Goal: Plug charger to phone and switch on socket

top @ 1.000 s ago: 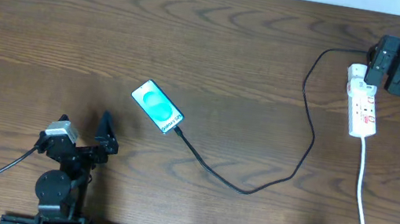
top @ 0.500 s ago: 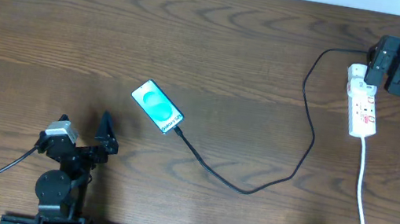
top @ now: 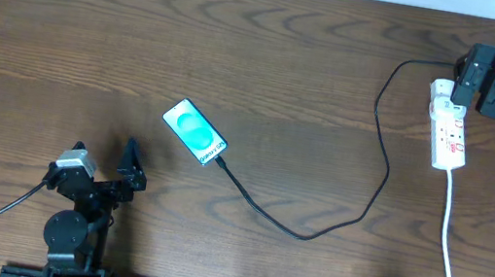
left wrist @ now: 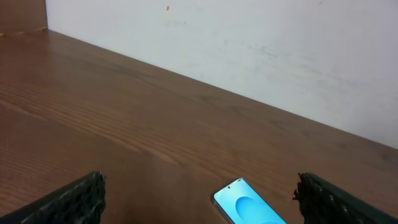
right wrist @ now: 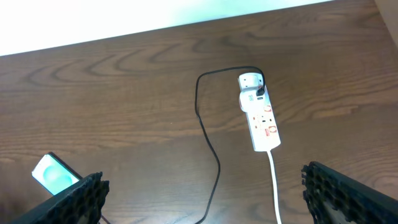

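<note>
While the phone lies flat and screen-up on the wooden table, left of the centre and turned at a slant, its teal-and-white display is lit. The charger, a thin black cable, meets the phone's lower right end with its tip. How deeply the tip sits there cannot be told. From the phone the cable sags toward the near edge, then climbs in a long curve to the right and loops over to the far end of the socket. That white strip lies lengthwise near the right edge, and its white cord trails toward the near side. Red switch marks show on its top, but their position is too small to read. The left gripper sits low near the front left, just beside the phone and apart from it, with its claw spread wide and nothing between the fingers. The right gripper hangs above the strip's far end, also wide apart and empty, with its dark fingers framing the strip and cable below.
</note>
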